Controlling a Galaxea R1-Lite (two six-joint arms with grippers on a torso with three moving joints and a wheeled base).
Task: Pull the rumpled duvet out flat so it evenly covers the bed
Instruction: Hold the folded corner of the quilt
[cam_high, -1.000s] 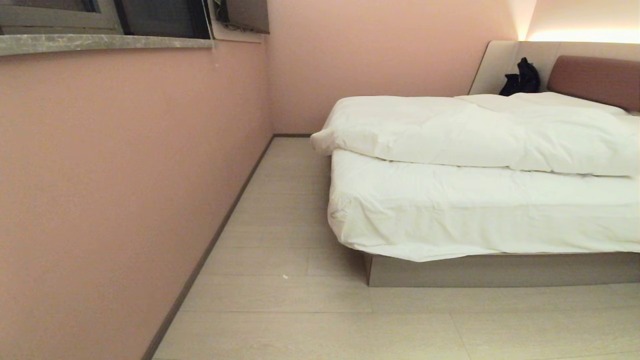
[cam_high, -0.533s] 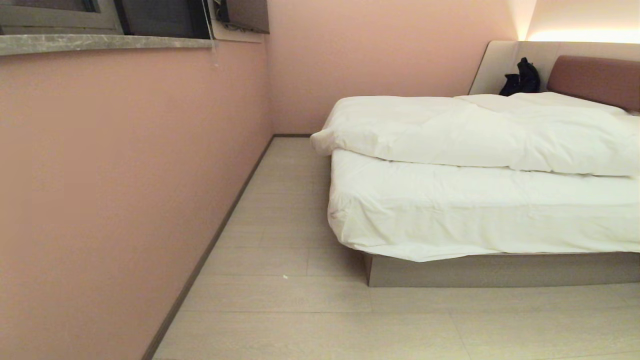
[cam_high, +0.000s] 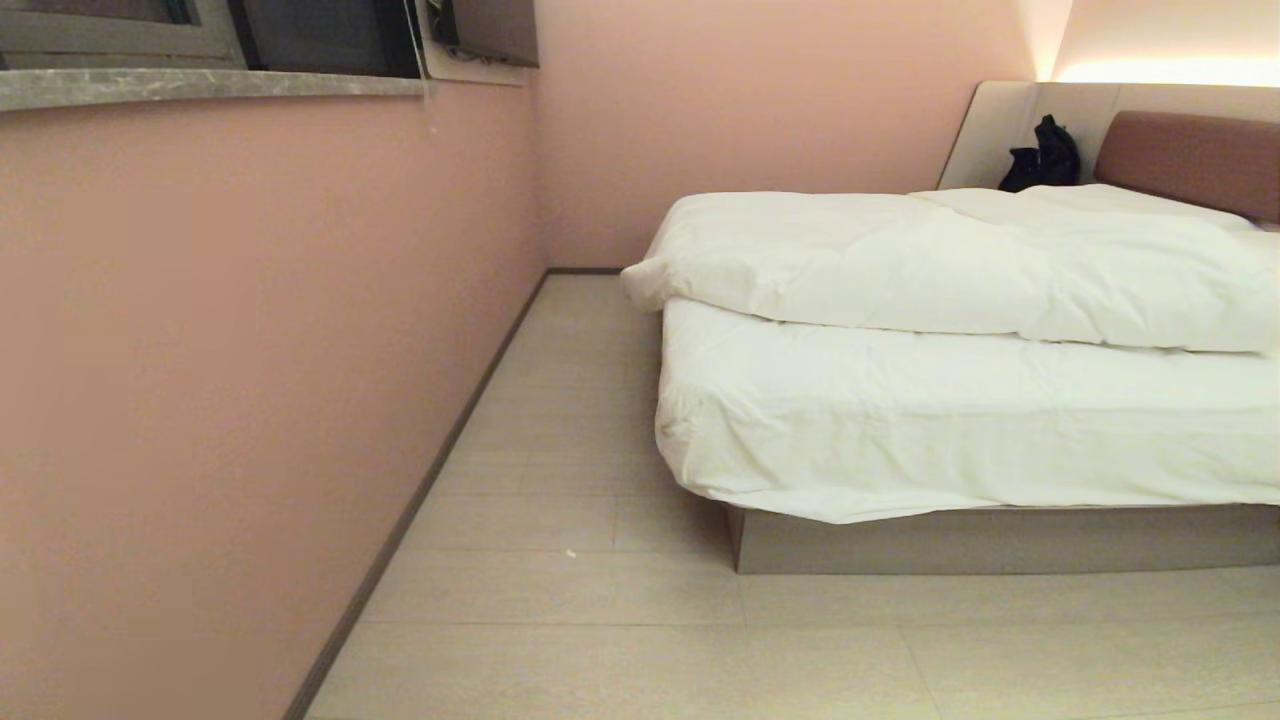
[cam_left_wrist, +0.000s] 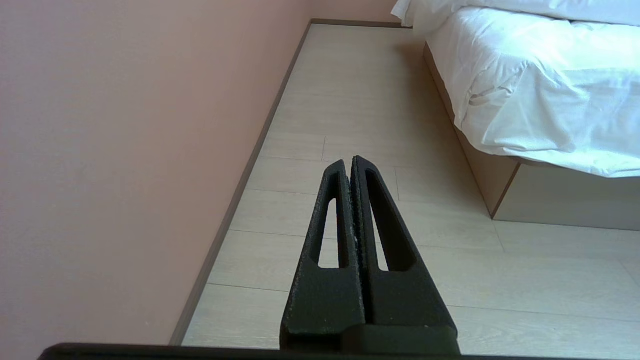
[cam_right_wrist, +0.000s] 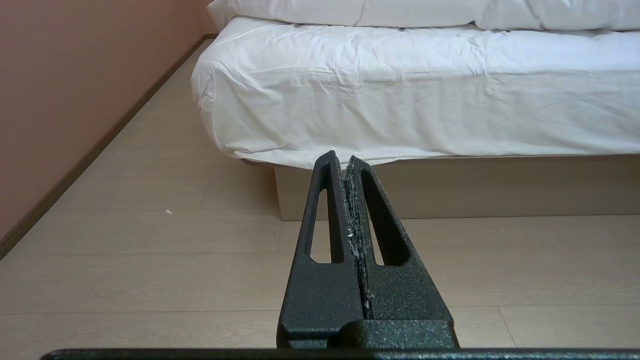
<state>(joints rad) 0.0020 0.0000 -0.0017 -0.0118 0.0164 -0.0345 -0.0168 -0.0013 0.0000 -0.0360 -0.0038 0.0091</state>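
The puffy white duvet lies folded along the far side of the bed, leaving the near side of the white-sheeted mattress bare. Its folded edge also shows in the right wrist view as the duvet. Neither arm appears in the head view. My left gripper is shut and empty, hanging over the floor beside the wall. My right gripper is shut and empty too, pointing at the bed base from a short way off.
A pink wall with a dark baseboard runs along the left, leaving a floor aisle between it and the bed. A black bag sits by the reddish-brown headboard. A stone window sill juts out above.
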